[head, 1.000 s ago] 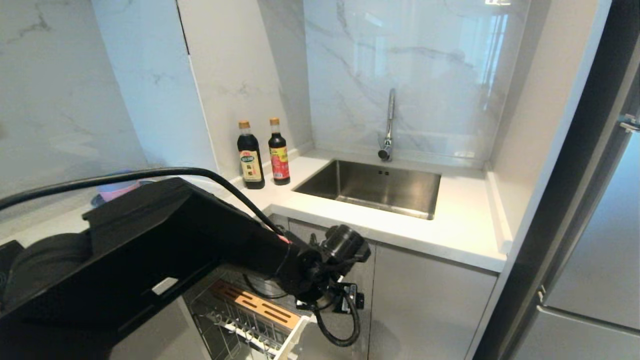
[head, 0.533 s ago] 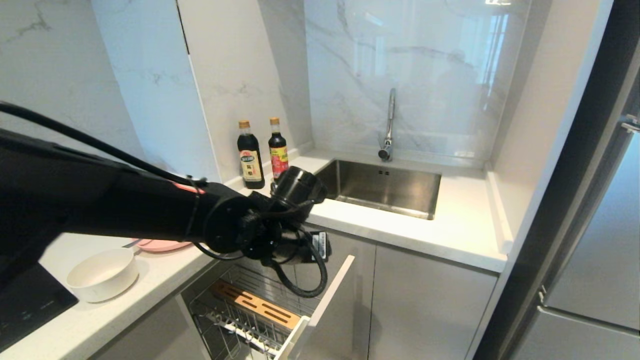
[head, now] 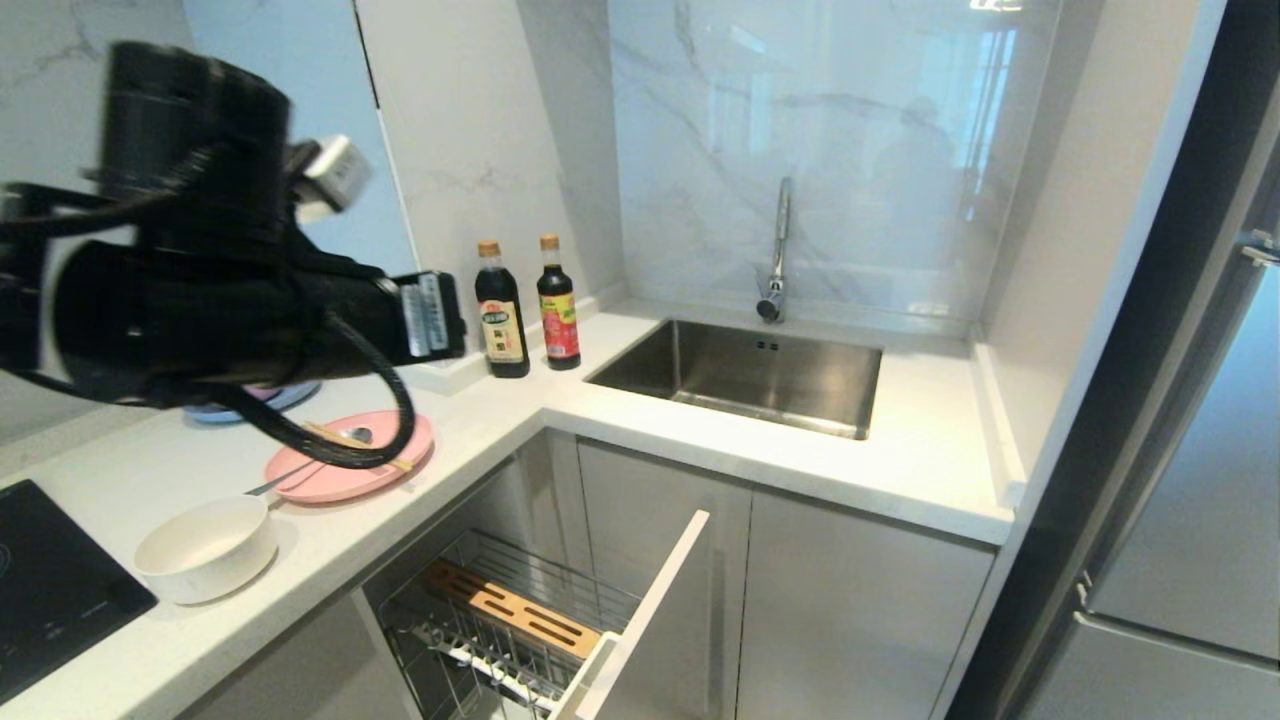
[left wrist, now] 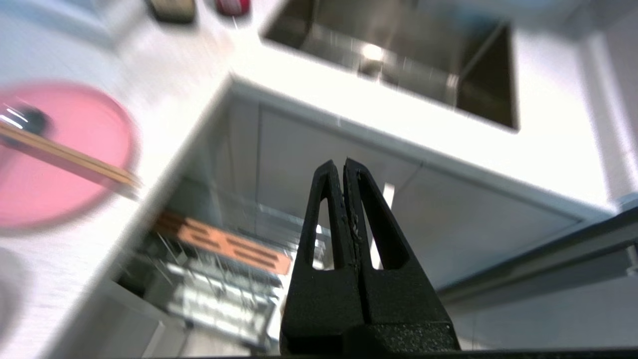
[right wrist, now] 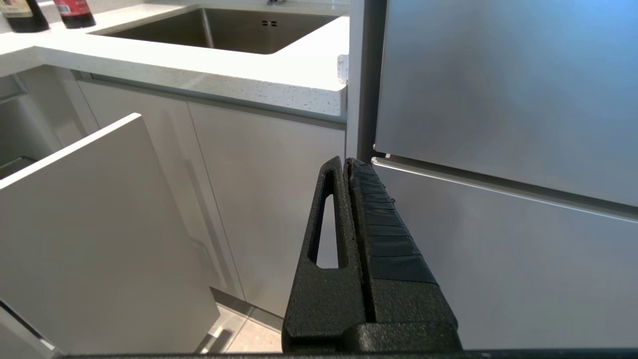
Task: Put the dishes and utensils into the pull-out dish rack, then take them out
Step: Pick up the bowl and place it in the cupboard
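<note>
The pull-out dish rack (head: pixel 500 625) stands open below the counter, with its tan wooden strip (head: pixel 510 605) and pale front (head: pixel 655 610) showing. On the counter lies the pink plate (head: pixel 350 462) with the chopsticks (head: pixel 358 447) and the spoon (head: pixel 290 474) across it. The cream bowl (head: pixel 205 548) sits nearer me. My left arm (head: pixel 220 290) hangs high over the counter's left end. Its gripper (left wrist: pixel 344 163) is shut and empty, above the rack (left wrist: pixel 219 244) and beside the plate (left wrist: pixel 60 164). My right gripper (right wrist: pixel 346 162) is shut and empty, parked low by the cabinet fronts.
Two sauce bottles (head: pixel 502 310) stand in the corner, with the steel sink (head: pixel 640 362) and its faucet (head: pixel 778 250) to their right. A blue plate (head: pixel 255 400) peeks from behind my arm. A black hob (head: pixel 50 575) lies at the left, and a fridge (head: pixel 1200 520) at the right.
My left arm has swung up from the rack to high over the counter's left end. The plate and the bowl, hidden before, now show.
</note>
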{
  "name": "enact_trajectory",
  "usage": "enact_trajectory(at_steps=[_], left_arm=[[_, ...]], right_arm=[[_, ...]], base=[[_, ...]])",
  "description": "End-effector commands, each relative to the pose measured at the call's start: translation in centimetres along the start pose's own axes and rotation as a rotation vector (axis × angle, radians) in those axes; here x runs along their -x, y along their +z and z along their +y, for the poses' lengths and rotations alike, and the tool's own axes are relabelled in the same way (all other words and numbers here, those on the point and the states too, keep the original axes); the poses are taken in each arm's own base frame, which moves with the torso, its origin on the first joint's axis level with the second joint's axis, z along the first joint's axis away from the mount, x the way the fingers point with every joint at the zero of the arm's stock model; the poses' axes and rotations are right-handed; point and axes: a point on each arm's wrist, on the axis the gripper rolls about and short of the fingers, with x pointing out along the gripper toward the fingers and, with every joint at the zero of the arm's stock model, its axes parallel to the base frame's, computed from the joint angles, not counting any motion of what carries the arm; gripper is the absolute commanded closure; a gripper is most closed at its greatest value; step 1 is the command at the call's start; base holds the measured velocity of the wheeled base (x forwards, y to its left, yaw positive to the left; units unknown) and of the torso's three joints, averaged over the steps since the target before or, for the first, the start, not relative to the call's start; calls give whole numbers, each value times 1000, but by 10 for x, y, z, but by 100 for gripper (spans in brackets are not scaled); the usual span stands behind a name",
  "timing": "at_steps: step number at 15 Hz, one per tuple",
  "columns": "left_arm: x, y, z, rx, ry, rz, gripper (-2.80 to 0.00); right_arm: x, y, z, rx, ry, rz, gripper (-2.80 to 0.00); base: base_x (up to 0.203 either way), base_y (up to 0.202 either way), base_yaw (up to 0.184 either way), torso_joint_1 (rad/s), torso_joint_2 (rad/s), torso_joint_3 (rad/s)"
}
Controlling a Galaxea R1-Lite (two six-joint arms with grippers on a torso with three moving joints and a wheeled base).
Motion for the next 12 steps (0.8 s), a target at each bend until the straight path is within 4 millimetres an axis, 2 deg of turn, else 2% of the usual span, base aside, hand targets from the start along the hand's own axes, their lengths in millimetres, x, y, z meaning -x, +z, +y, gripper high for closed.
enact_trajectory(at_steps=[1, 3, 4, 5, 8, 10, 12], left_arm=[[67, 20, 27, 22, -9, -178, 0], [115, 25, 52, -18, -5, -305, 0], [142, 22, 62, -60, -6, -371, 0], [166, 13, 70, -116, -4, -433, 0], [227, -31, 81, -291, 3, -621, 0], [248, -65, 80, -366, 5, -699, 0], [252, -106, 81, -397, 11, -721, 0]], right_arm=[[0, 0, 0, 0, 0, 2, 0], [0, 0, 0, 0, 0, 2, 0], [0, 0, 0, 0, 0, 2, 0], [0, 0, 0, 0, 0, 2, 0], [0, 0, 0, 0, 1, 1, 0], [0, 0, 0, 0, 0, 2, 0], [0, 0, 0, 0, 0, 1, 0]], base=[[0, 0, 0, 0, 0, 0], [0, 0, 0, 0, 0, 0], [0, 0, 0, 0, 0, 0], [0, 0, 0, 0, 0, 0], [0, 0, 0, 0, 0, 0], [0, 0, 0, 0, 0, 0], [0, 0, 0, 0, 0, 0]])
